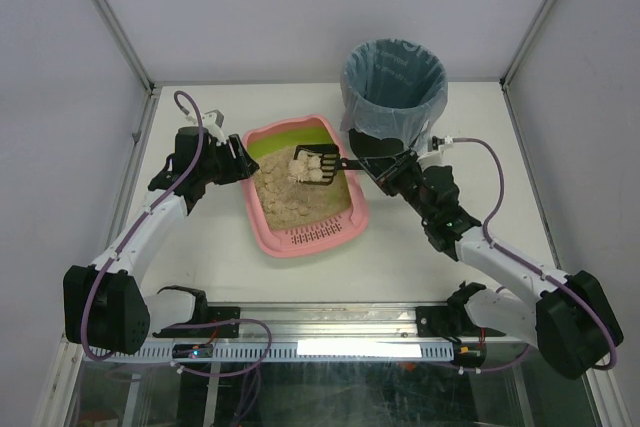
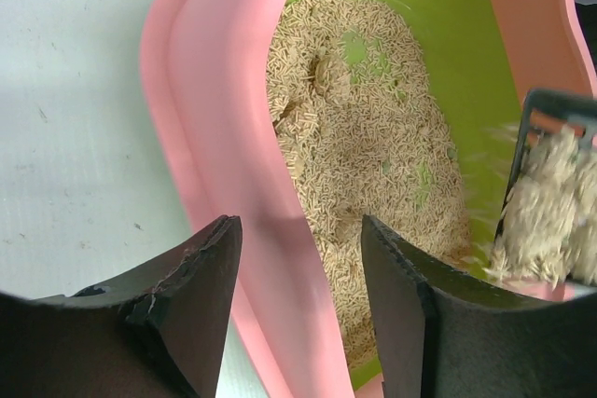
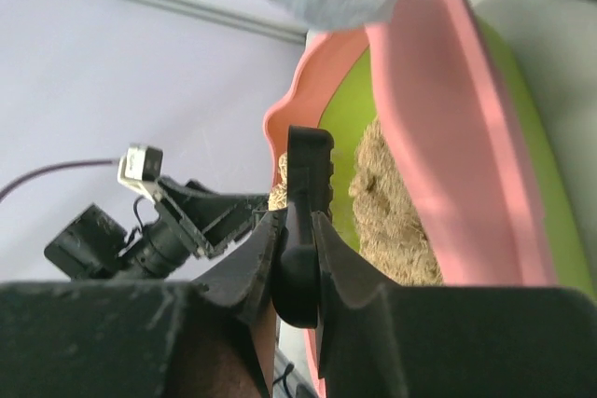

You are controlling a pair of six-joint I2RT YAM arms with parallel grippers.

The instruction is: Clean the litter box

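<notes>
**Scoop Being Held Over the Litter Box**

The litter box (image 1: 318,237) is sitting in the middle of the white table (image 1: 220,277), with its slotted pink end nearest the arms. Sandy litter (image 1: 285,205) is lying inside it.

The left arm is being bent at the elbow and stretched in from the left side. The left gripper (image 1: 240,160) is being held at the left rim of the box. Its fingers (image 2: 187,314) are being held apart, one outside the pink rim and one inside, above the litter. The rim is not being squeezed.

The right arm is being stretched in from the right side, with its wrist pointing left, just in front of the round bin (image 1: 372,97) lined with a blue bag. The right gripper (image 1: 385,172) is being clamped tight on the handle of the black scoop (image 1: 338,163). The scoop's head is being held over the far part of the box, and a clump (image 1: 308,169) of litter is being carried on it.
</notes>
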